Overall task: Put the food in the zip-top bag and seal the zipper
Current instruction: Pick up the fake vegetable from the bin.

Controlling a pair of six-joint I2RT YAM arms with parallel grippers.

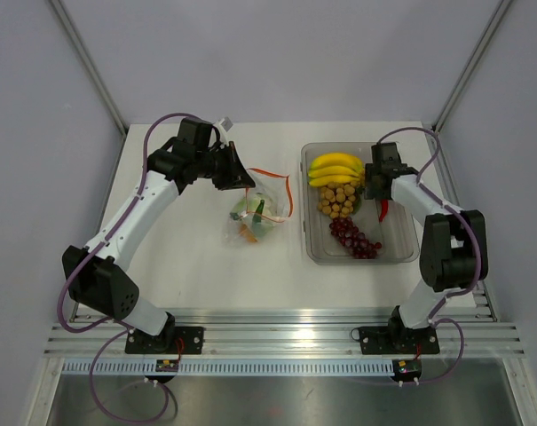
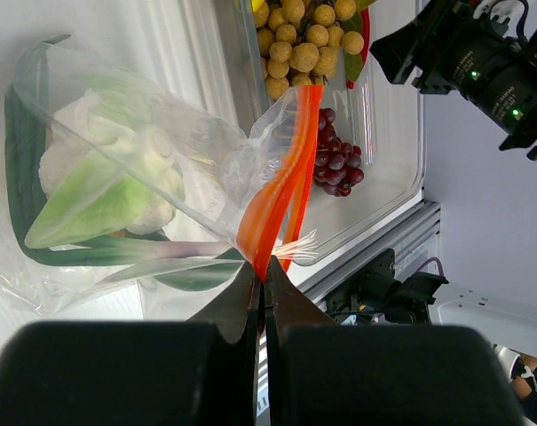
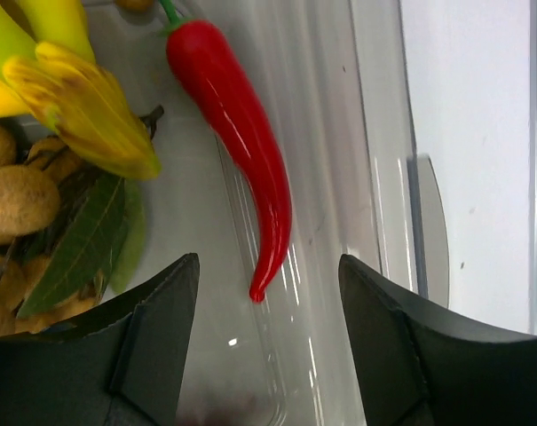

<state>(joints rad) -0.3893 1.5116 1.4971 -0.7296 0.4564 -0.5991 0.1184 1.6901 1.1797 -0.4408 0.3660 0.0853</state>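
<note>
Left claw [image 2: 261,282]: clenched; the zipper [image 2: 272,204] is being pinched between its closed fingers.
Right claw [image 3: 268,264]: released; its fingers are being held wide apart low over the tub [image 1: 401,256].
Zip-top bag [image 1: 255,217]: is being kept on the worktop [image 1: 188,257], just left of the tub, with its mouth toward the tub.
Food in bag: a white bulb [image 2: 68,146] and green vegetables [image 2: 82,204] are being seen through the crinkled plastic.
Food in tub: yellow bananas [image 1: 335,167], a brown ball cluster [image 1: 337,201] and dark red grapes [image 1: 355,238] are lying inside.
Red chilli [image 3: 241,124]: is lying in the tub beside the bananas, its tip pointing between the right claw's fingers, apart from both.
</note>
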